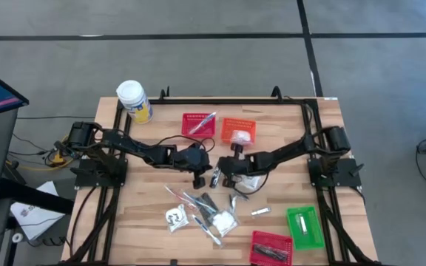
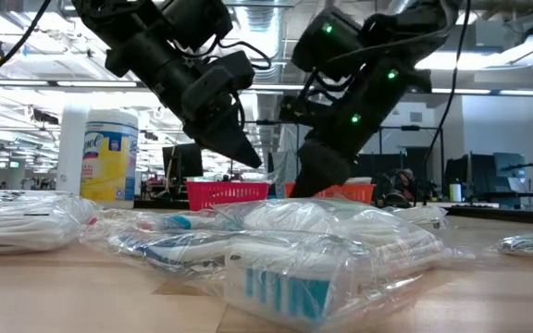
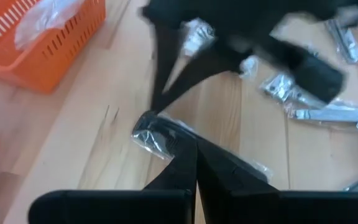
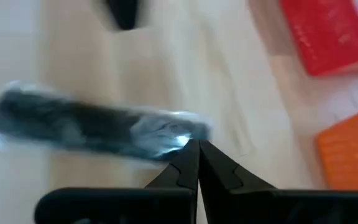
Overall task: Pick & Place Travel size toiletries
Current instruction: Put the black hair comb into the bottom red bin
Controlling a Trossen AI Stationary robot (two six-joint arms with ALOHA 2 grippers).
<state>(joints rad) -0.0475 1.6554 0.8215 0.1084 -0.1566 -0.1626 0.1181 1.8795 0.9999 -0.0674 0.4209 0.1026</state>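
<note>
While both arms reach in from the table's left and right edges, their grippers meet near the middle, the left gripper (image 1: 198, 177) and the right gripper (image 1: 225, 179) just beside each other over bare wood. Between them lies a dark item in a clear wrapper (image 4: 92, 127). The left wrist view shows the left fingers (image 3: 173, 171) pressed together, their tips above the middle of that wrapper; the right wrist view shows the right fingers (image 4: 188, 165) likewise together, tips touching one end of the wrapper. I cannot tell whether the right pair actually pinches the film. Most of the toiletries (image 1: 205, 210) sit in a loose heap nearer the front edge, white packets and silvery sticks overlapping, with one stray stick (image 1: 261, 212) to the right of the heap. Far from the front, a red basket (image 1: 197, 124) and an orange basket (image 1: 238, 131) stand side by side, each with something pale inside. A green basket (image 1: 305, 225) and another red one (image 1: 271, 247) sit at the near right corner. A yellow jar (image 1: 134, 101) stands at the far left. Open board remains at the near left and along the right side.
</note>
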